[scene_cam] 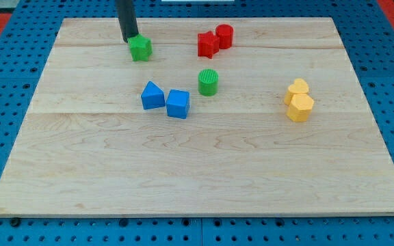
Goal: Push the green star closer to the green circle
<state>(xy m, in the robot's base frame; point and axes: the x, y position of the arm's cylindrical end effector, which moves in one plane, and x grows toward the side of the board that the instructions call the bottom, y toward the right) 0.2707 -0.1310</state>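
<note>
One rod, no pincer to judge: my tip [130,39] touches the green star's [141,48] upper-left edge, hiding it; the green circle [208,82] sits lower-right of the star.

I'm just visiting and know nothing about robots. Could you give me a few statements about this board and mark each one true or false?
1. My tip sits at the green star's upper-left edge. True.
2. The green circle touches the green star. False: they stand well apart.
3. The two red blocks sit side by side near the view's top. True.
4. The yellow blocks lie at the view's left. False: they are at the right.
5. The blue triangle is beside the blue cube. True.
</note>
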